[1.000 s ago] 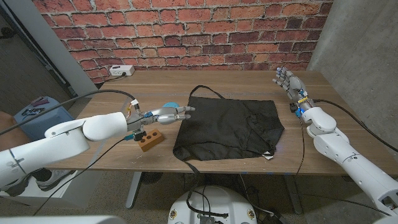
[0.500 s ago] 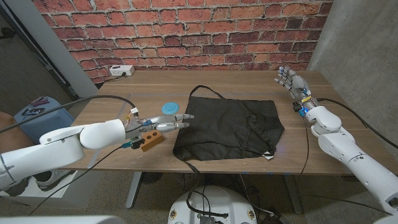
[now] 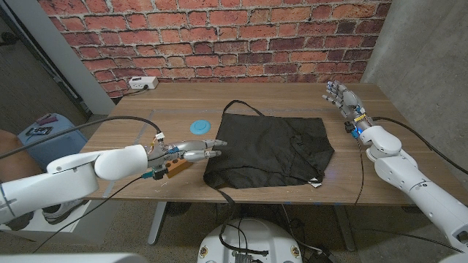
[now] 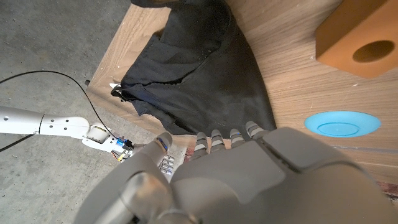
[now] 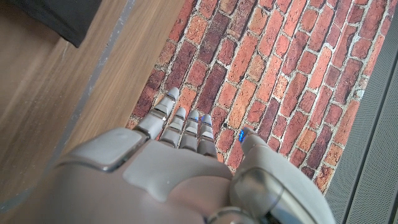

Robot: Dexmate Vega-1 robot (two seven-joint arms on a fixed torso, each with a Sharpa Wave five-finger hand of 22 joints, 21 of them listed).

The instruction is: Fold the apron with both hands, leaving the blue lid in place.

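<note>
The black apron (image 3: 269, 150) lies spread mid-tabletop (image 3: 351, 186), blue lid (image 3: 199, 126) just off its left edge, and the left robot hand (image 3: 191, 152), empty with fingers extended, should pinch the near-left hem without nudging the lid, while the right robot hand (image 3: 344, 96) waits open, well apart.

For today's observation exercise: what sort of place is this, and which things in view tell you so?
Probably a robot test room or lab, not a home: a bare wooden table against a brick wall, a power strip on it, concrete floor and cabled robot arms.
</note>
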